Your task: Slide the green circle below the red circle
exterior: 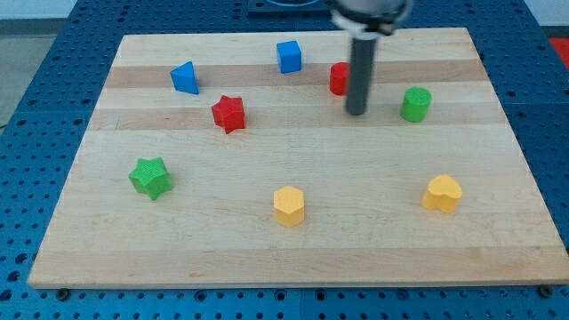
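The green circle stands on the wooden board at the view's upper right. The red circle stands left of it and a little higher, partly hidden behind my rod. My tip rests on the board just below and right of the red circle, about a block's width left of the green circle, touching neither that I can tell.
A blue cube and a blue triangular block sit near the top. A red star and a green star lie at the left. A yellow hexagon and a yellow heart lie near the bottom.
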You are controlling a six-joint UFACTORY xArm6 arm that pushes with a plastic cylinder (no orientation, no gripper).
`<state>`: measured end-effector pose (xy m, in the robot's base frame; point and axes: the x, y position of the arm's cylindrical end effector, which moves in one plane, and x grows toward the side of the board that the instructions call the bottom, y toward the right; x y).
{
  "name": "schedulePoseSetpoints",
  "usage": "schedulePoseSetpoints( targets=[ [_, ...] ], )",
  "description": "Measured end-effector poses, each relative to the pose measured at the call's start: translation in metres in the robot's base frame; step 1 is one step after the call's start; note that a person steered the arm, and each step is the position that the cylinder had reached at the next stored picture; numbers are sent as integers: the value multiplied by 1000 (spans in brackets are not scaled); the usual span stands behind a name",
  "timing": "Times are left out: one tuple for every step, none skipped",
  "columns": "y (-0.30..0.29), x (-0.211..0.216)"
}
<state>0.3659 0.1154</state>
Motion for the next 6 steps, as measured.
schedulePoseSetpoints(
  targets=[
    [13,-33],
    [64,-38],
    [91,9],
    [-1,45],
    [-21,52],
    [25,30]
  ],
)
